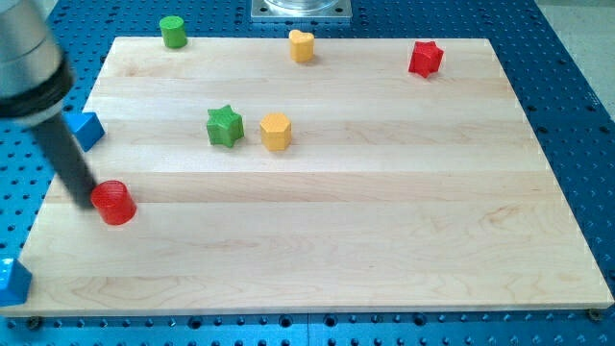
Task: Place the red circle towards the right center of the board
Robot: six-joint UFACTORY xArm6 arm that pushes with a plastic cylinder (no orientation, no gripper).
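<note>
The red circle [114,202] lies near the left edge of the wooden board [384,221], in the lower left part. My dark rod comes down from the view's top left, and my tip [88,200] rests just left of the red circle, touching or almost touching its left side.
A blue triangle [84,128] sits at the board's left edge above my rod. A green star [225,126] and a yellow hexagon [276,131] lie left of centre. A green cylinder [173,32], a yellow heart [302,45] and a red star [425,59] line the top edge. Another blue block [12,281] lies on the board's bottom left corner.
</note>
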